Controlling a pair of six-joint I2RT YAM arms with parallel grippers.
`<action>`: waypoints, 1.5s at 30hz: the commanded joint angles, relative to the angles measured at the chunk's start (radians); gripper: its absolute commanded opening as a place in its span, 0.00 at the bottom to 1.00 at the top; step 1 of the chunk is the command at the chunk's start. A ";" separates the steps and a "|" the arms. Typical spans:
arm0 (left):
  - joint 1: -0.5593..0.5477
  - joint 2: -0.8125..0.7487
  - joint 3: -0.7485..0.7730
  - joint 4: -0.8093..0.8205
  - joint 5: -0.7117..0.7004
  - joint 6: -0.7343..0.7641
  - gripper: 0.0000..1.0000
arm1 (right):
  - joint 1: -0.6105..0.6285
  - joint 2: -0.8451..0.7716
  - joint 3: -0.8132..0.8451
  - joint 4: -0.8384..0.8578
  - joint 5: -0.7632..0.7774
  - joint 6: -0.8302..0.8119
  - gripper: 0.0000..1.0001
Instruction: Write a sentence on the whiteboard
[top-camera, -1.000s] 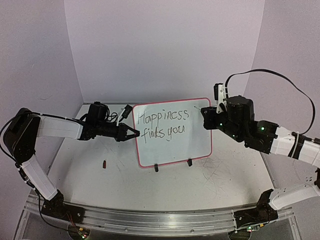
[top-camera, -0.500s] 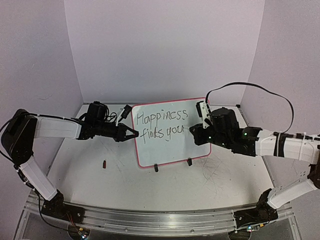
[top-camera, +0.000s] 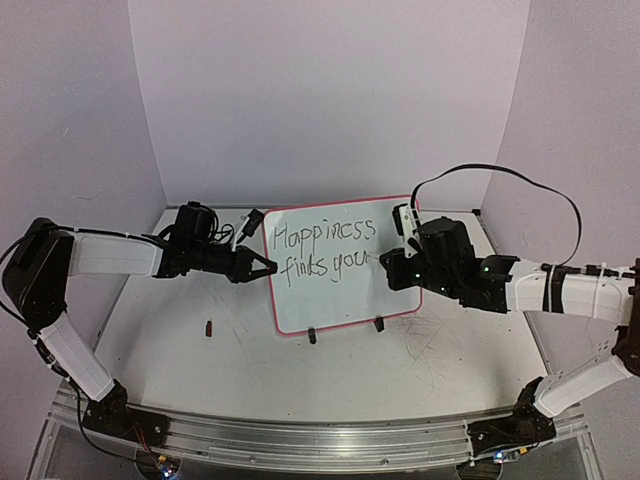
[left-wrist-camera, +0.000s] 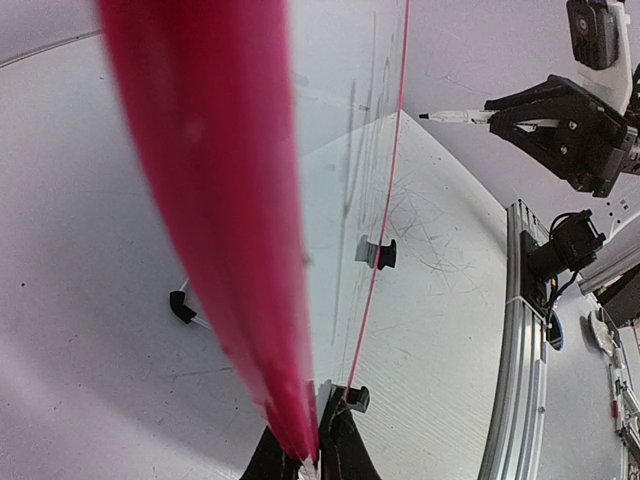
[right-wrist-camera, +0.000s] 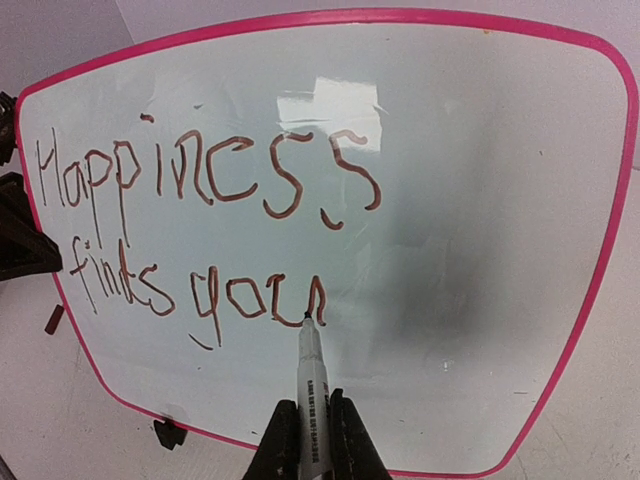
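Standing upright on two small black clip feet (top-camera: 312, 336) near the middle of the scuffed white worktop (top-camera: 200, 370), the glossy white rectangular whiteboard (right-wrist-camera: 480, 250) with its thin pink-red frame carries the dark handwritten sentence (right-wrist-camera: 200, 230), "Happiness" above "finds you".

At the foot of the last "u", the black tip of a slim pale-barrelled marker (right-wrist-camera: 311, 385) touches the surface, or very nearly. The right tool (right-wrist-camera: 312, 440) is clamped narrow around the barrel.

That is the change. A second ago this arm hung high and off the whiteboard's right edge, with the marker clear of the writing. It has since swung down and inward, and over the last half second it has only crept a little closer. The lettering reads the same as before.

The words look complete, so this return to the end of the second line is probably for a closing full stop or a touch-up of the "u". I cannot tell whether a dot is already under the tip.

The left tool (top-camera: 262, 266) has not shifted and is still pinched tight on the frame's left edge, steadying the board.

A small dark red object (top-camera: 208, 327), perhaps the cap, lies on the worktop well to the left.
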 joint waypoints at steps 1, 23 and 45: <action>0.029 0.015 0.012 -0.114 -0.231 0.071 0.00 | -0.004 0.002 0.006 0.014 0.035 0.015 0.00; 0.029 0.022 0.021 -0.114 -0.229 0.076 0.00 | -0.004 0.026 0.007 -0.013 0.062 0.025 0.00; 0.029 0.015 0.020 -0.134 -0.228 0.079 0.00 | -0.010 0.093 0.004 0.008 0.129 0.053 0.00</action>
